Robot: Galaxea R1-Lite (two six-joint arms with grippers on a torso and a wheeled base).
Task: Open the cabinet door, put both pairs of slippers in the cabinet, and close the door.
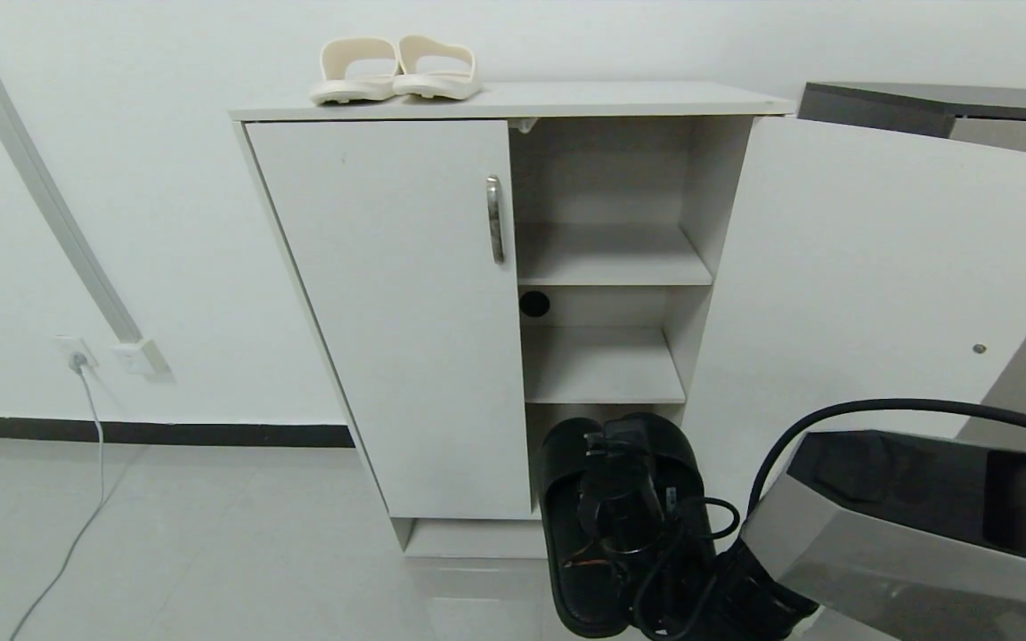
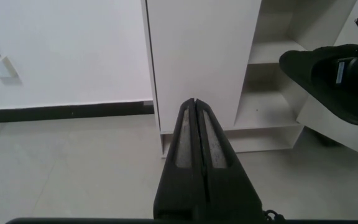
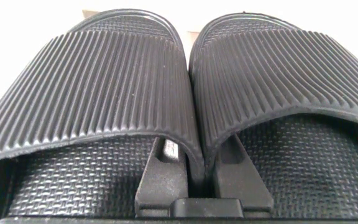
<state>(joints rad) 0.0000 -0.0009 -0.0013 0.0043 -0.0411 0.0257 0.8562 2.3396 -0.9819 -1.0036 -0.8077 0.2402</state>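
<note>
Cabinet: one.
Doors: two, a left door and a right door.
Door handle: one.
Inner shelves: two, an upper shelf and a lower shelf.
Cream slippers: two, atop the cabinet.
Black slippers: two, before the cabinet's lowest opening.
Wall plates: two, left of the cabinet, a plugged plate and a bare plate.

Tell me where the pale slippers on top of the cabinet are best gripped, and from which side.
Probably pinch the pale slippers at their two touching inner edges, so both lift as one. Come from the front: they lie side by side near the front edge of the cabinet, and the strap openings appear to face the robot, so a finger can slide under each strap.
</note>
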